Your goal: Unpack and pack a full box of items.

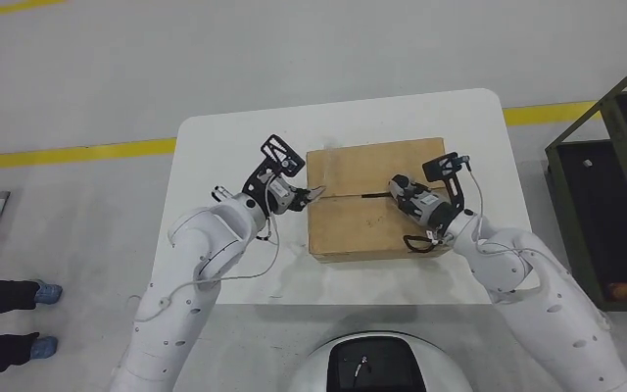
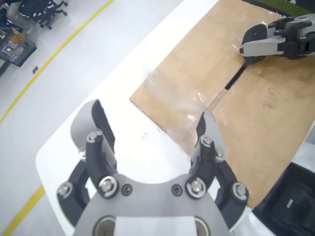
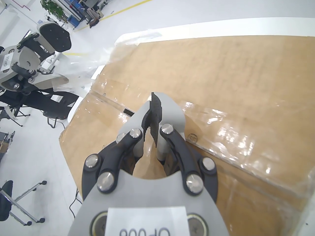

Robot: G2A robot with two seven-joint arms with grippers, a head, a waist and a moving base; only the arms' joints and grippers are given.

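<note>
While the cardboard box [image 1: 367,201] sits flat on the white worktop [image 1: 235,147] with both top flaps folded down, the two arms flank it from opposite ends of its centre seam. The left pincer [image 2: 151,110] is at the box's left edge with its jaws spread wide. One fingertip [image 2: 205,119] rests right at the end of the seam, and the other hangs over bare worktop beside the box. A loose, crumpled stretch of clear tape [image 2: 172,92] lifts off the lid near that edge; whether it touches the left pincer I cannot tell. More glossy tape runs along the seam in the right wrist view. The right pincer [image 3: 155,101] hovers low over the lid toward the box's right end, its jaws pressed together with nothing visible between them. Its tips point sideways along the seam, where a narrow dark gap [image 2: 235,78] shows between the flaps. A green rack [image 1: 588,186] stands beyond the worktop's right side.
</note>
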